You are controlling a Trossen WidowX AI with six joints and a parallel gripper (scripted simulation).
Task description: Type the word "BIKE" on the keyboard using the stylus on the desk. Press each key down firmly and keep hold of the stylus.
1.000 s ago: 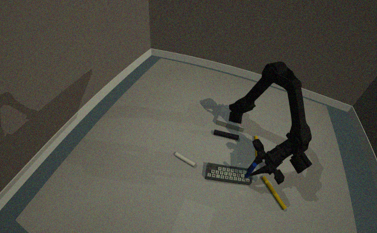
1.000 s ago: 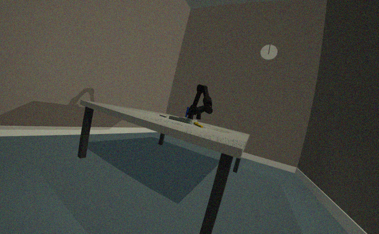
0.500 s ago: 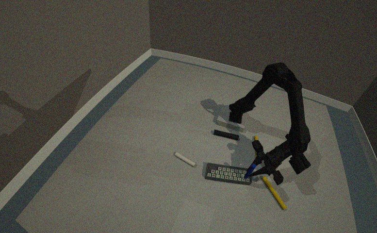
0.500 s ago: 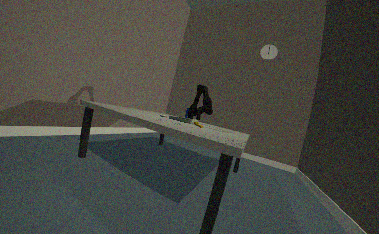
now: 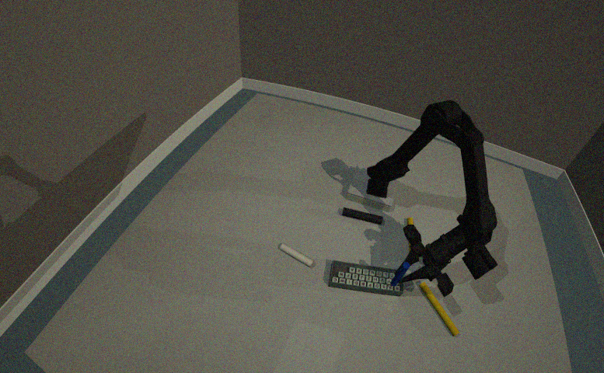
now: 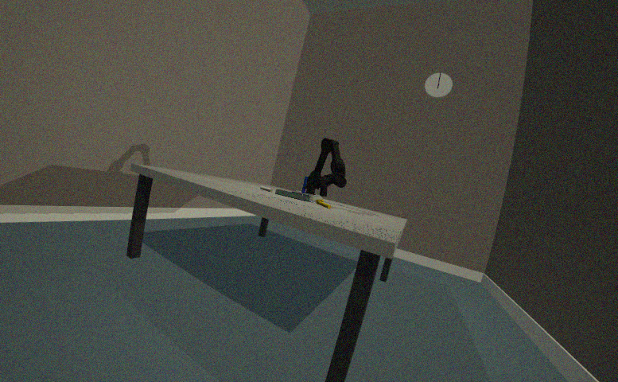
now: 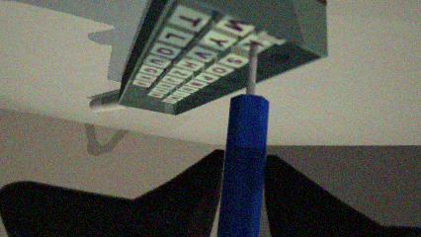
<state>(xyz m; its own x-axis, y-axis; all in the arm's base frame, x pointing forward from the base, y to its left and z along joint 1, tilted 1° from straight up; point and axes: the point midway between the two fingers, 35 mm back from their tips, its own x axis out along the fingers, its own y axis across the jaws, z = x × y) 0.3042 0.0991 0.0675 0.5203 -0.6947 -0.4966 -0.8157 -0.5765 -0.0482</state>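
On the counter [image 5: 203, 231] lie one keyboard [image 5: 364, 277], one white stick [image 5: 296, 254], one black bar [image 5: 362, 215] and two yellow sticks: one [image 5: 439, 308] toward the near edge, one [image 5: 409, 221] partly hidden behind the arm. There is one blue stylus [image 7: 244, 163]. The hand [image 5: 416, 267] is nearly closed, gripping the stylus by its blue body. The stylus points out ahead of the hand, its grey tip [image 7: 252, 66] meeting a key at the keyboard's end nearest the hand; which key is unclear.
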